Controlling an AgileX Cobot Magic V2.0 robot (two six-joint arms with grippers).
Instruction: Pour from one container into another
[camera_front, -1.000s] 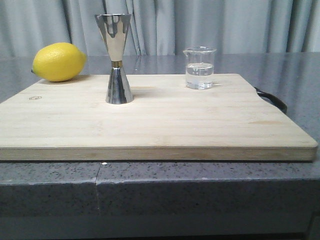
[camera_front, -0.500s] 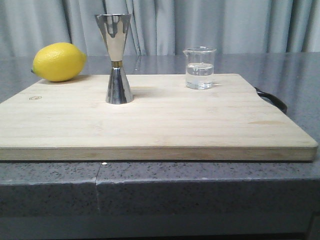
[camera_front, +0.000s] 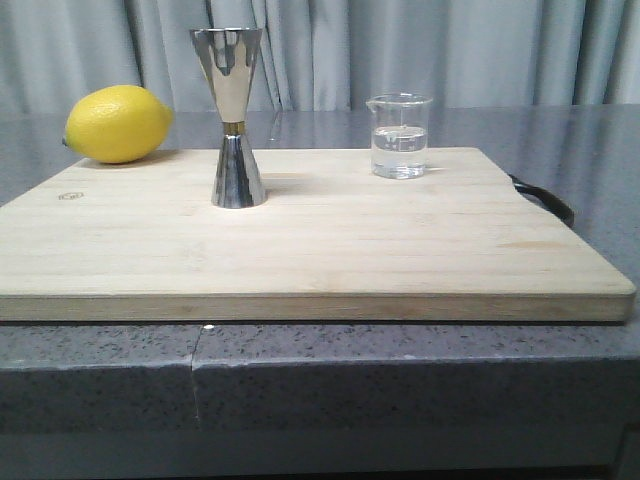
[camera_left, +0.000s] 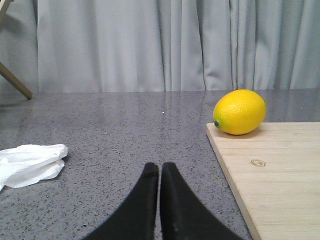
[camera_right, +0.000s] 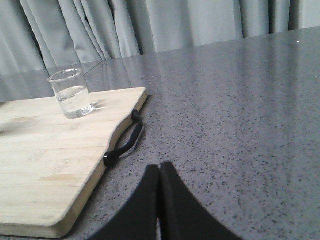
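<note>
Grey curtains hang behind a speckled grey counter (camera_front: 400, 370). Both the left gripper (camera_left: 159, 172) and right gripper (camera_right: 159, 172) have their jaws pressed together, empty, over bare counter beside the wooden board (camera_front: 330, 250). On it the glass beaker (camera_front: 399, 136), part-filled with clear liquid, stands upright well apart from the upright steel jigger (camera_front: 233, 115), with a lemon (camera_front: 118, 124) at the board's far left corner.

Your right gripper (camera_right: 159, 172) has its fingers pressed together over the grey counter (camera_right: 240, 110). The glass beaker (camera_right: 72, 93), part-filled, stands upright on the wooden board (camera_right: 45, 165), near its black handle (camera_right: 125, 144).
</note>
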